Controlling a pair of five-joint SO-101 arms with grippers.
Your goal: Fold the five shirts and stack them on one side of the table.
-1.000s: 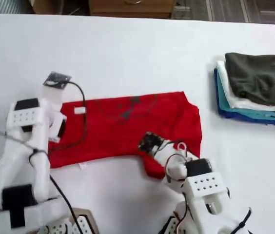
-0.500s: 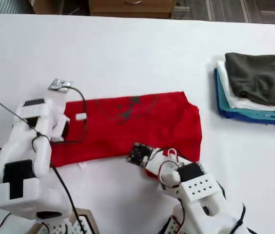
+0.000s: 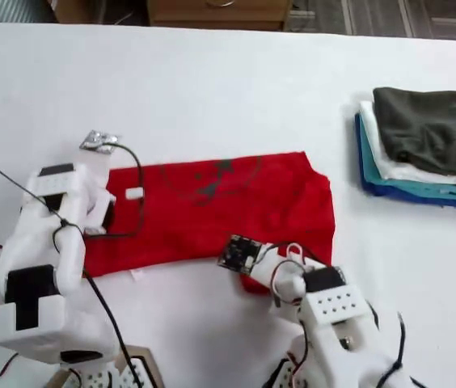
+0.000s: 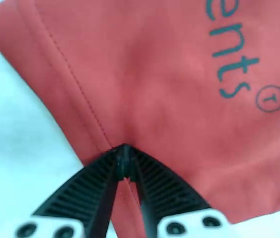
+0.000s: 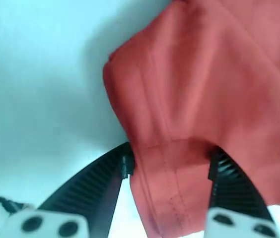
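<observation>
On the left arm (image 3: 46, 242): reared up from its base, elbow folded, wrist tipped down. At its left gripper (image 4: 124, 166): black ribbed fingers (image 4: 90, 188) closed to a point, tips pinching a seam of the red shirt (image 4: 179, 99). On the right arm (image 3: 333, 311): low and stretched forward, wrist turned toward the other arm. At its right gripper (image 5: 170, 166): fingers spread wide, a fold of the same cloth lying between them.

— Is any writing to be seen?
— Teal lettering (image 4: 229, 54) is printed on the red shirt (image 4: 145, 89). It is cut off at the edge, so no whole word can be read. A small circled mark (image 4: 270, 97) is set beside it.
— And from above?
— A dark print (image 3: 212, 179) is seen there, too small to be read.
</observation>
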